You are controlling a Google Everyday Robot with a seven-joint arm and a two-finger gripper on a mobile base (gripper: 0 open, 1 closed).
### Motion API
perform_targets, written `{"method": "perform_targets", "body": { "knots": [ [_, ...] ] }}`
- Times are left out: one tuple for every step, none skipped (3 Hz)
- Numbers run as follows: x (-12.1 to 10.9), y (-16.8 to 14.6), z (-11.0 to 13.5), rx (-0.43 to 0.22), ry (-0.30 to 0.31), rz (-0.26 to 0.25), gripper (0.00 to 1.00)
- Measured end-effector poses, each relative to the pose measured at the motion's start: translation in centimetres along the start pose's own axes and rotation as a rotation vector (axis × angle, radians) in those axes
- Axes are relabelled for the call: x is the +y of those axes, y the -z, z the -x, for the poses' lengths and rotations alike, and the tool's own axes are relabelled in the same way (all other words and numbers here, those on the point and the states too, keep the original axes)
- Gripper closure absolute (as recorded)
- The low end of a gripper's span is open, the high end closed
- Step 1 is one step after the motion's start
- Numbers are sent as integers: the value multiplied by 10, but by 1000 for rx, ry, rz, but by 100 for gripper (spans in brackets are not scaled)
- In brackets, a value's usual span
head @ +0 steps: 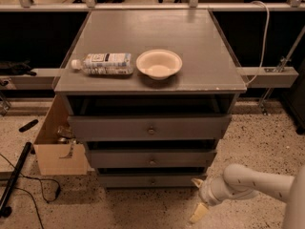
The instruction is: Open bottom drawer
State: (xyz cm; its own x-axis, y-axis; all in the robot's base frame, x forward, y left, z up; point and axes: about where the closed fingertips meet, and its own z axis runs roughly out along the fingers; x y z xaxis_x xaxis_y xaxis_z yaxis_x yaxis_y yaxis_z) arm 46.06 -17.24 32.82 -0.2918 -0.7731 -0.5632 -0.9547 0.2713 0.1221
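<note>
A grey cabinet holds three stacked grey drawers, each with a small round knob. The bottom drawer (152, 180) is the narrowest and slimmest, low near the floor, and looks closed. Above it are the mid-sized drawer (151, 159) and the widest top drawer (150, 127). My gripper (197, 199) hangs low at the end of the white arm, to the right of the bottom drawer's front and apart from its knob. Its two pale fingers stand spread apart, one pointing up, one pointing down, with nothing between them.
A plastic water bottle (102, 63) lies on the cabinet top (209, 66) beside a pale bowl (159, 64). An open cardboard box (57, 147) stands against the cabinet's left side. A black pole and cables (16, 175) lie on the speckled floor at the left.
</note>
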Motion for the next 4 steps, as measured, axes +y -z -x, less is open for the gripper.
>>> {"method": "perform_targets", "body": {
  "knots": [
    [16, -49, -10, 16, -9, 57, 0],
    [22, -57, -13, 8, -17, 65, 0],
    [24, -56, -15, -15, -28, 50, 0],
    [14, -52, -13, -122, -20, 1, 0]
  ]
}}
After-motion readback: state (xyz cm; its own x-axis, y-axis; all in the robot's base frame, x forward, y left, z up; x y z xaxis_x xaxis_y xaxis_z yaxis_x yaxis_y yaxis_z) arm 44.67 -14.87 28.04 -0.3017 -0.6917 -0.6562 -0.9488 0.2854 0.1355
